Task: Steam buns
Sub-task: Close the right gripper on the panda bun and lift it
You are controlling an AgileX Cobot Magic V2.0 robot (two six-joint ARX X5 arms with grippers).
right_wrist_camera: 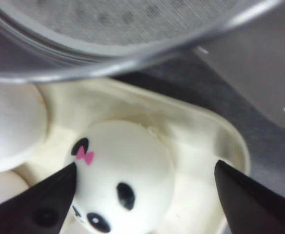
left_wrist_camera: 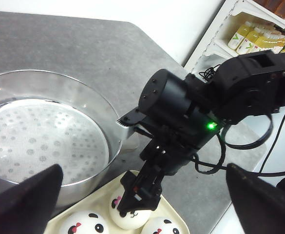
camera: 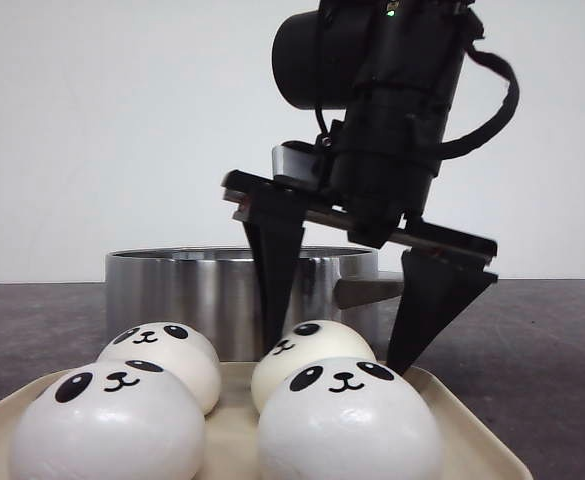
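Four panda-faced buns sit together on a cream tray at the near edge of the dark table, with the round steel steamer pot just behind the tray; that layout keeps each transfer short, since a bun only needs lifting over the rim onto the perforated steaming insert, which shows no bun on it. The right tool hangs over the tray's back right corner, spread wide, its two dark fingers straddling the rear right bun, one on either side and apparently not yet pressing it; that bun is probably the first pick. The right wrist view shows the same bun, a pink bow by its ear, lying between the two tips, with the tray wall close on one side. The right arm comes down steeply from above, wrist pitched so the fingers point almost straight down. The left tool is held higher, likewise released, looking down on pot and tray, and seems to be waiting clear of the work.
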